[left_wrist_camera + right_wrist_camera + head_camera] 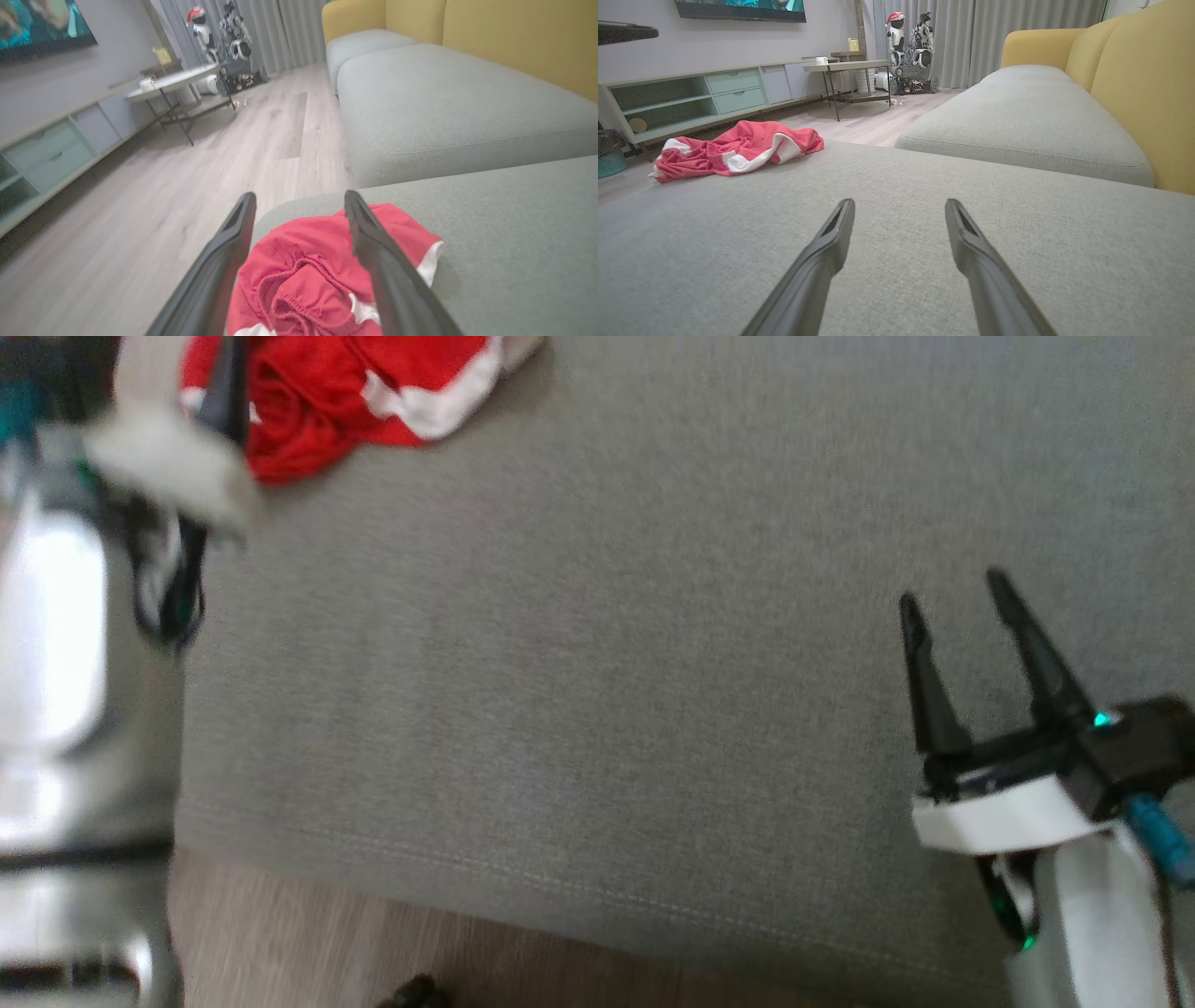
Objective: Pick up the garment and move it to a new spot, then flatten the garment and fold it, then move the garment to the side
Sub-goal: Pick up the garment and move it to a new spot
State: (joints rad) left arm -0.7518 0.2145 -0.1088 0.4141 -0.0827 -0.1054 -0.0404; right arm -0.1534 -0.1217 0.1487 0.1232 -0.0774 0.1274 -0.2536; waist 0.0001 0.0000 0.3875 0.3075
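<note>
Finding the garment (303, 275) bunched at the sofa (597, 663) corner, lying just below the spread, empty left gripper (299, 196), so favouring that nearer arm; holding the right gripper (950, 588), likewise spread and empty, well apart over bare cushion.

From the head, looks steeply down on the grey seat (597, 709), close above it and blurred, with the front seam and a strip of wooden floor (308, 933) along the bottom edge; catches the red garment (373, 392) at the upper left corner; from the left wrist, sits low and very near that garment, faces along the left gripper (300, 198) past the seat's edge toward the floor, a side table (173, 81) and the yellow backrest (514, 46); from the right wrist, skims low across the same seat along the right gripper (900, 203), farther from the garment, facing the same table, curtains (971, 37) and backrest; shares seat and garment with both other views.
</note>
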